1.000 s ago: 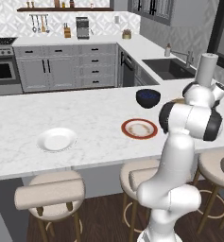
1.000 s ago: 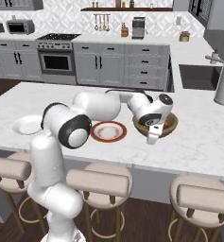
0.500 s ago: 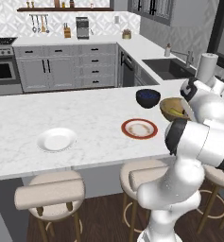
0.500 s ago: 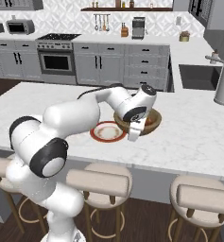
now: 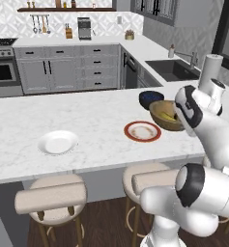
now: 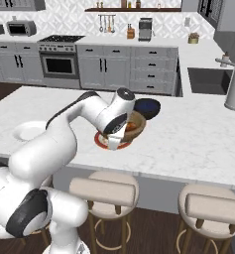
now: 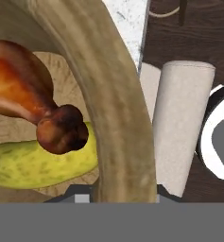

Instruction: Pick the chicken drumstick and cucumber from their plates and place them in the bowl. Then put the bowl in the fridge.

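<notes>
My gripper (image 7: pixel 120 196) is shut on the rim of the tan-brown bowl (image 7: pixel 114 99), which hangs tilted just above the counter. Inside lie the glossy reddish-brown chicken drumstick (image 7: pixel 26 101) and, under it, the yellowish-green cucumber (image 7: pixel 38 165). In the left base view the bowl (image 5: pixel 165 116) floats right of the terracotta-rimmed plate (image 5: pixel 142 131), with the cucumber (image 5: pixel 168 116) showing in it. From the right base view the bowl (image 6: pixel 134 124) hangs over that plate's (image 6: pixel 105 144) far edge, with the drumstick (image 6: pixel 131 126) inside. The white plate (image 5: pixel 58 143) lies far left. Both plates are bare.
A dark blue bowl (image 5: pixel 150 98) sits on the counter just behind the held bowl. Padded stools (image 6: pixel 104 191) line the counter's near edge, and one stool (image 7: pixel 182 127) shows in the hand view. A sink (image 5: pixel 171 69) and a paper-towel roll (image 5: pixel 211 70) stand to the right.
The arm has swung the held bowl leftward along the counter, from near the right side to just above the red-rimmed plate's edge. Both plates and the blue bowl stayed put.
</notes>
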Robot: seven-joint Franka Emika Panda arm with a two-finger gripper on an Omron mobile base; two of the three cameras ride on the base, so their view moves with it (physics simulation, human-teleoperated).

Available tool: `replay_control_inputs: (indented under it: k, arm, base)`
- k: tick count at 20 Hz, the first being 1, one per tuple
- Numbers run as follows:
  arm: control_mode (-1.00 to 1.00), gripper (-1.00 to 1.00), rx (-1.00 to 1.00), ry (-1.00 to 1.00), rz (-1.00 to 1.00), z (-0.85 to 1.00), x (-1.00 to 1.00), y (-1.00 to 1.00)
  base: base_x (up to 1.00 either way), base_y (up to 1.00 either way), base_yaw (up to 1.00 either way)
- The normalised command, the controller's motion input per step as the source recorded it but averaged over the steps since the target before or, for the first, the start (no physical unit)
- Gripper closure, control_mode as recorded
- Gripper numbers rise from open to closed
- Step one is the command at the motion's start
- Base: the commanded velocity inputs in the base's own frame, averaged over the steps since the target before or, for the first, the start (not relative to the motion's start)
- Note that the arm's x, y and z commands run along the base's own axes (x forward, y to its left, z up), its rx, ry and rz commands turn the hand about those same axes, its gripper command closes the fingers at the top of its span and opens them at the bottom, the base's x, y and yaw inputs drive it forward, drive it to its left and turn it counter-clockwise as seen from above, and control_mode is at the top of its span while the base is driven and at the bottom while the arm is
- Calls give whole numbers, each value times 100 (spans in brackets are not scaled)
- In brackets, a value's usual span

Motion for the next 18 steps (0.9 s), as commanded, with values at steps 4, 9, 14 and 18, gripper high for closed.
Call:
replay_control_inputs:
  k: [4,9,14,18]
  arm:
    - [-100,100,0,-7,0,59,-55,38]
    - [-100,100,-9,-16,0,43,-71,50]
    - [-100,100,-40,-19,-1,32,-63,62]
    - [-100,100,-14,-1,0,46,-33,15]
  base:
    - [0,0,0]
    - [0,0,0]
    - [0,0,0]
    - [0,0,0]
